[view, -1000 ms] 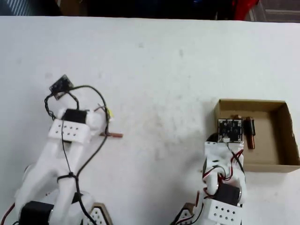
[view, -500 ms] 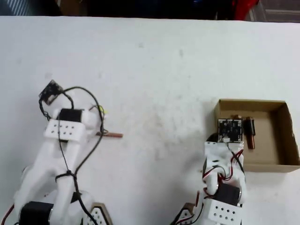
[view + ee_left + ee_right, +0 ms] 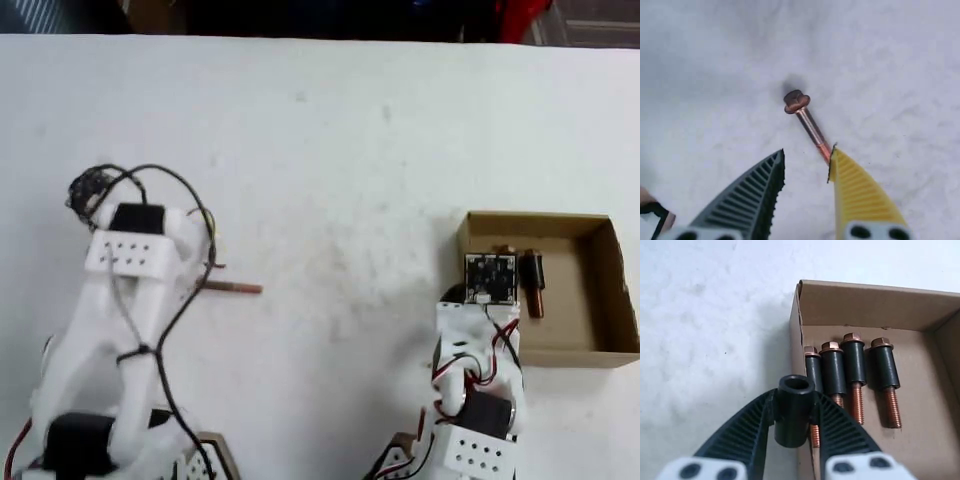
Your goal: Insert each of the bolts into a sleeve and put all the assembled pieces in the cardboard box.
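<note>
Nearby, sleeved bolts (image 3: 856, 365) in box (image 3: 865, 305)

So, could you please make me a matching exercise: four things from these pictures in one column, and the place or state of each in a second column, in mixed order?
Things:
1. loose bolt
2. empty sleeve
3. assembled pieces
4. left pincer

Places or states:
A. gripped in the right pincer
B. lying side by side in the cardboard box
C. open, above the table
D. lying bare on the table

Pairs: 1-D, 2-A, 3-B, 4-C.
</note>
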`<action>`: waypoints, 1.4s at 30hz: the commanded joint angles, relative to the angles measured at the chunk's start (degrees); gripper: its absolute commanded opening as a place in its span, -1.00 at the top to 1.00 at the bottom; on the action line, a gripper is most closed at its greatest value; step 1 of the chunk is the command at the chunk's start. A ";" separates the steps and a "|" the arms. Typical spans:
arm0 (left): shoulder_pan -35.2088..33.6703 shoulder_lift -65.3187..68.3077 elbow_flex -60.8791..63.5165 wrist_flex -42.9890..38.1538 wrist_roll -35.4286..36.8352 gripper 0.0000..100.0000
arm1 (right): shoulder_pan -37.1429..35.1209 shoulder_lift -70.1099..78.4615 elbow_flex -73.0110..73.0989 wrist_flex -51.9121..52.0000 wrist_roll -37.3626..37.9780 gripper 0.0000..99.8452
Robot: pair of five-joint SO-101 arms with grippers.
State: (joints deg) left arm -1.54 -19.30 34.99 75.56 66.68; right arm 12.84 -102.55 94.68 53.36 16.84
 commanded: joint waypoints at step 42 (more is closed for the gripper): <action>-0.13 36.88 -15.74 -7.30 1.41 0.67 | -0.04 -0.66 -0.53 -1.36 0.18 0.96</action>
State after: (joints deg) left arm -1.27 16.22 21.36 71.69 67.56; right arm 12.84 -102.55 94.68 53.36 16.84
